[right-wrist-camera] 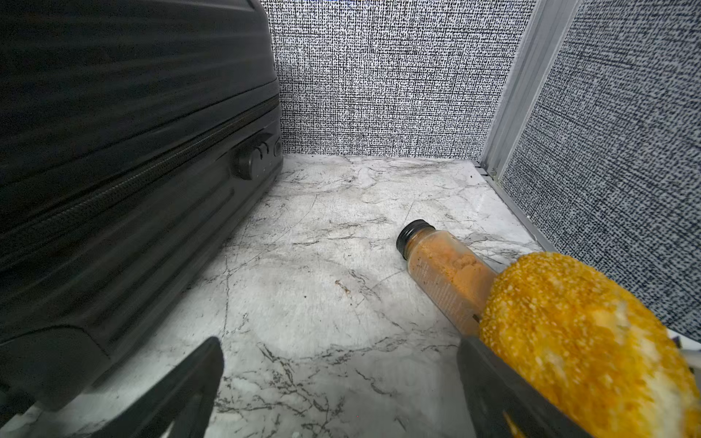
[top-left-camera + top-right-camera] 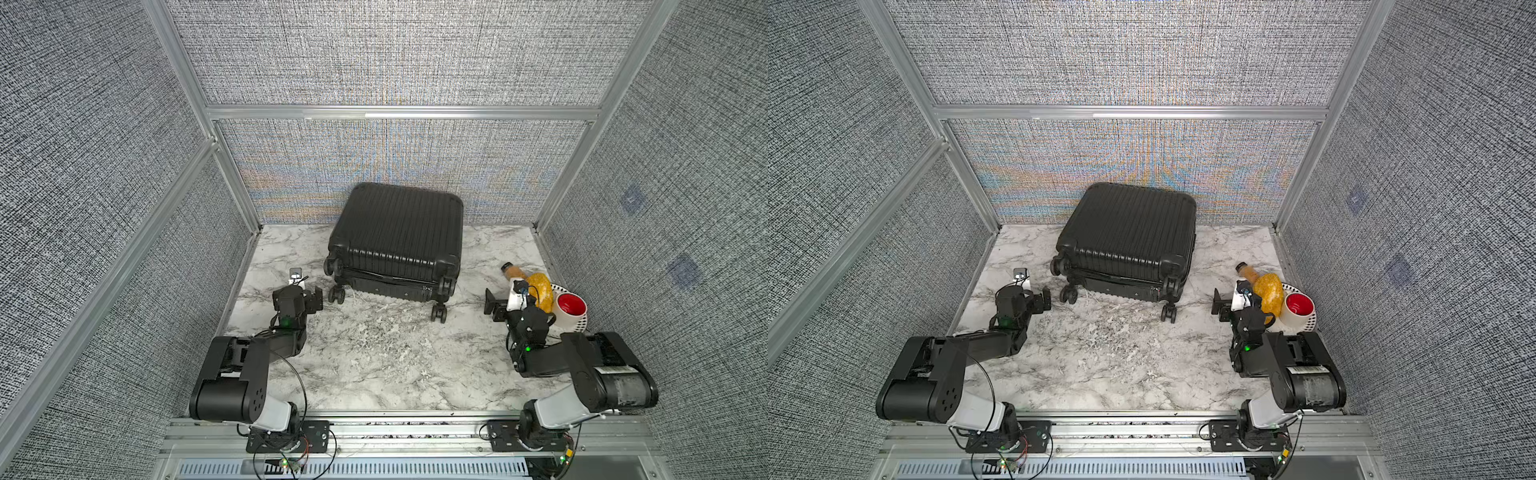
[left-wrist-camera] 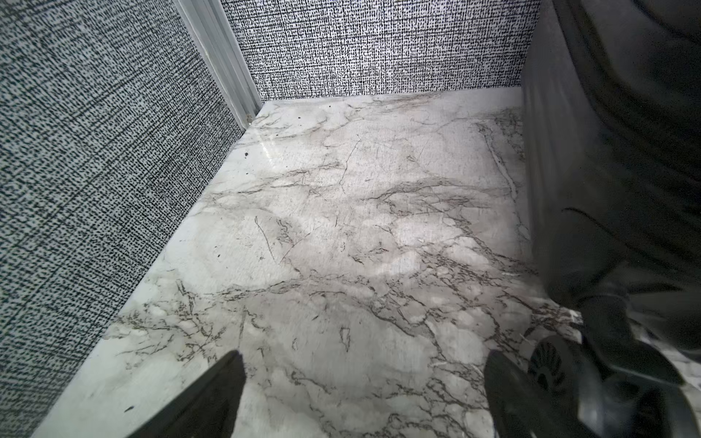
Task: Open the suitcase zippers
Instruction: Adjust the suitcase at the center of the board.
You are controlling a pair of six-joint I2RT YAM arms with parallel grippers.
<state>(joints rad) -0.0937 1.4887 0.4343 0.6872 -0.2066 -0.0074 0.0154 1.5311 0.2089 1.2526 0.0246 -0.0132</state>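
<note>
We judge the job barely begun, if begun at all. The suitcase (image 2: 397,232) lies flat at the back of the tabletop (image 2: 374,365), wheels toward us, both shells together. In the right wrist view, the zipper (image 1: 151,178) along its side reads as a shut track up to the lock (image 1: 252,161). At the wheel end, both top views show a thin seam line, and a small glint (image 2: 425,288) near the right wheel may be a pull. We cannot tell whether any stretch there is unzipped.

The left fingers (image 3: 216,386) are spread wide over bare tabletop, just beside a wheel (image 3: 550,364), pinching nothing. The right fingers (image 1: 189,379) are likewise spread and empty, between the suitcase and a bottle (image 1: 444,273).

What is left: find a pull, pinch it, and run it round the seam.
</note>
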